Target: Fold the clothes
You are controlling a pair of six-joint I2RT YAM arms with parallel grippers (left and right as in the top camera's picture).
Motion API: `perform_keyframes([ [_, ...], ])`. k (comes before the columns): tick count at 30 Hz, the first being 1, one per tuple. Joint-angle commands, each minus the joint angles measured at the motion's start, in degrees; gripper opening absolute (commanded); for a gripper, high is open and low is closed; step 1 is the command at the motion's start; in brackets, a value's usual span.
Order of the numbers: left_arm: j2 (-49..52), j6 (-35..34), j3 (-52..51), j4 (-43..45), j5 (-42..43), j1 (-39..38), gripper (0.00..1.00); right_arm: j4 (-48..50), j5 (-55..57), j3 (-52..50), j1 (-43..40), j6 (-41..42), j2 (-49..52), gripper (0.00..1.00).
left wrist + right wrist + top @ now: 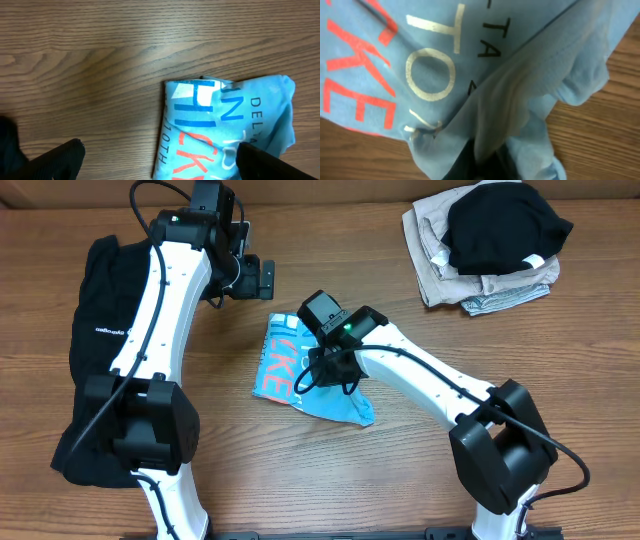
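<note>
The light blue T-shirt with white and red lettering lies bunched in the middle of the table. My right gripper sits on it and is shut on a fold of its fabric; in the right wrist view the cloth fills the frame and is pinched between the dark fingers. My left gripper is open and empty, just beyond the shirt's far edge. In the left wrist view its fingers are spread wide above the shirt. A long black garment with a small white logo lies at the left under the left arm.
A pile of folded clothes, beige and grey with a black piece on top, sits at the far right corner. Bare wooden table surrounds the shirt.
</note>
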Motion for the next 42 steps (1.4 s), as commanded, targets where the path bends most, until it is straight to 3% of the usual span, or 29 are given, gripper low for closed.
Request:
perform_keyframes([
  [1,-0.4,1.3,1.0,0.0,-1.5,0.6,1.0,-0.8,0.0,4.2,0.0,0.4,-2.6,0.04],
  [12,-0.4,1.3,1.0,0.0,-1.5,0.7,1.0,-11.1,-1.1,15.9,0.0,-0.9,-6.7,0.04],
  [22,-0.4,1.9,1.0,-0.1,-1.5,0.7,1.0,-25.2,-3.3,13.5,0.1,0.7,-6.7,0.04],
  [28,-0.4,1.9,1.0,-0.1,-1.5,0.7,1.0,-22.3,-6.3,4.7,0.1,2.1,-6.6,0.05],
  [29,-0.4,1.9,0.9,-0.1,-1.5,0.7,1.0,-21.3,-7.1,3.2,0.1,2.1,-6.6,0.15],
  [30,-0.4,1.9,0.9,-0.1,-1.5,0.7,1.0,-20.3,-7.9,1.7,0.1,2.1,-6.6,0.31],
  [31,-0.4,1.9,0.9,-0.1,-1.5,0.7,1.0,-19.6,-8.6,0.3,0.1,2.2,-6.6,0.53],
  [32,-0.4,2.0,0.9,-0.1,-1.5,0.7,1.0,-19.2,-8.9,-0.4,0.1,2.3,-6.6,0.63],
  [35,-0.4,2.4,0.6,0.2,-1.5,0.7,1.0,-16.1,-6.7,-0.5,-0.1,4.1,-7.0,0.71],
  [42,-0.4,2.8,0.1,-0.2,-1.5,0.7,1.0,-8.3,-3.2,-1.7,-3.2,7.1,-7.2,0.79],
])
